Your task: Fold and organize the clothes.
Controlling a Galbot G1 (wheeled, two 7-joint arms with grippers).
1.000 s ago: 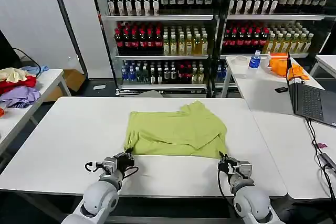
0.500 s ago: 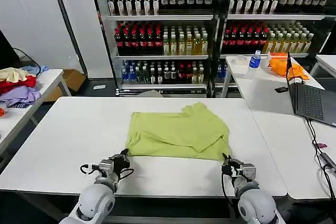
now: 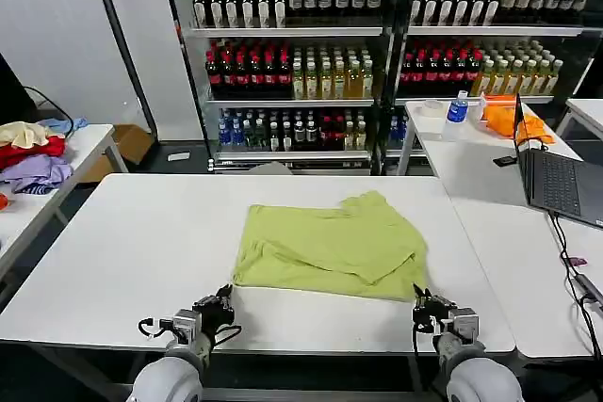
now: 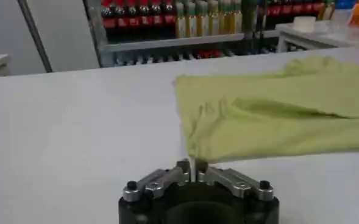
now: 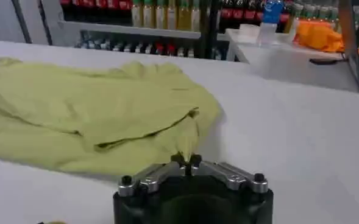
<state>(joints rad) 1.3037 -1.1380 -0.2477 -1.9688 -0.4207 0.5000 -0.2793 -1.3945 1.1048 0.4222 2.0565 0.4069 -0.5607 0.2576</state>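
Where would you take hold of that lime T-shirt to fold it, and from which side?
Probably by the two near corners of the lime T-shirt, coming in low from the robot's side of the white table. The shirt lies flat, so only its edges offer cloth to pinch. The left end effector and the right end effector each appear shut on a near-edge corner already.
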